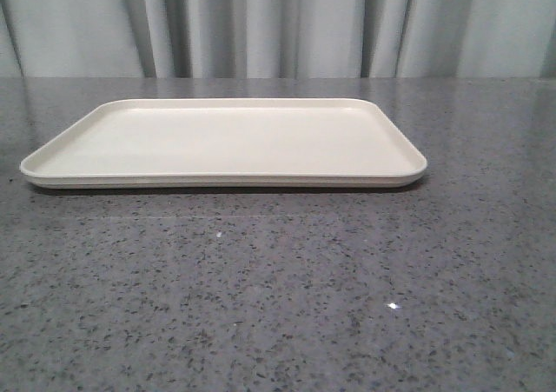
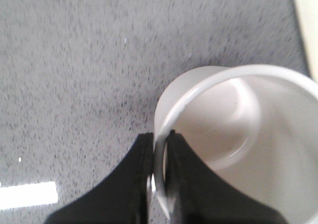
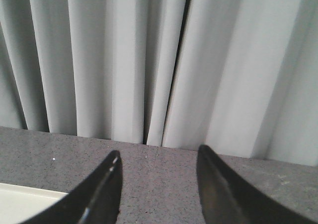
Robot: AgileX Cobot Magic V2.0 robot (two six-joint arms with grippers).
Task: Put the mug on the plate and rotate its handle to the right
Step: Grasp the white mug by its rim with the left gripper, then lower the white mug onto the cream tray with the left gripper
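Note:
The cream-white plate point(image 1: 226, 140) lies flat on the grey table in the front view, with nothing on it. Neither gripper nor the mug shows in that view. In the left wrist view my left gripper point(image 2: 160, 137) is shut on the rim of the white mug point(image 2: 238, 134), one finger inside and one outside, holding it above the grey table. The mug's handle and smiley face are hidden. A strip of the plate point(image 2: 305, 25) shows at that view's edge. My right gripper point(image 3: 158, 157) is open and empty above the table, with a corner of the plate point(image 3: 25, 199) beside it.
Grey speckled tabletop point(image 1: 278, 296) stretches in front of the plate. Pale curtains point(image 1: 278, 27) hang behind the table's far edge. A bright white strip point(image 2: 27, 195) shows on the table in the left wrist view.

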